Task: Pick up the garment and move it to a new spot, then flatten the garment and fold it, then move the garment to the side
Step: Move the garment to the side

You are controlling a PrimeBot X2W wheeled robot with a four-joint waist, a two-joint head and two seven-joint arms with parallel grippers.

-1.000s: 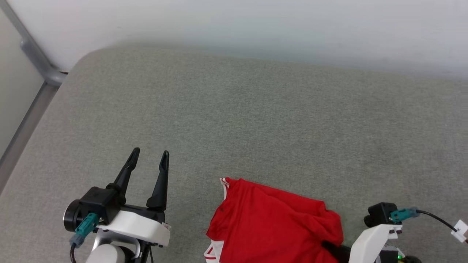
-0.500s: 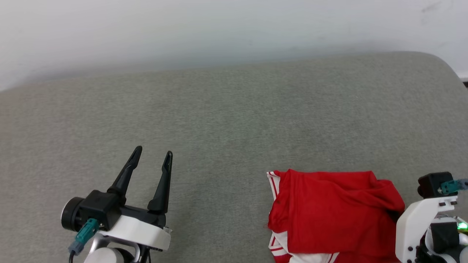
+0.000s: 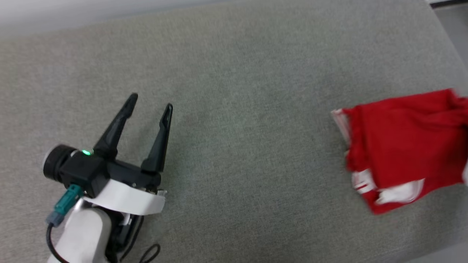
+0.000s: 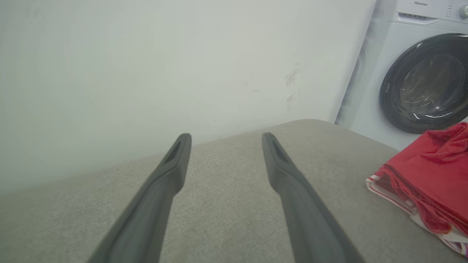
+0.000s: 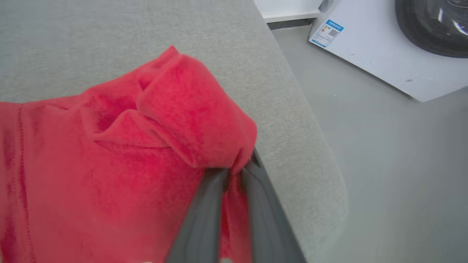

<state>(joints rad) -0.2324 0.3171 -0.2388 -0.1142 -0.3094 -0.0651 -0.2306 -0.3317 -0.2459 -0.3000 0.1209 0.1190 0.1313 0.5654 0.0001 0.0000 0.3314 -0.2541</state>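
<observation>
Left gripper [image 3: 151,101]: jaws spread wide, holding nothing, over grey padded surface [image 3: 234,109]. Right gripper [image 5: 236,174]: jaws pinched tight on bunched edge of red garment [image 5: 109,153], near surface's edge.

You'll find the red jersey T-shirt [image 3: 398,146] at the head view's right edge, on the grey padded fabric surface [image 3: 237,109]. The left gripper [image 3: 151,101] sits well apart at lower left. In the left wrist view, the white front-loading washing machine [image 4: 420,73] stands upper right, behind the T-shirt.
</observation>
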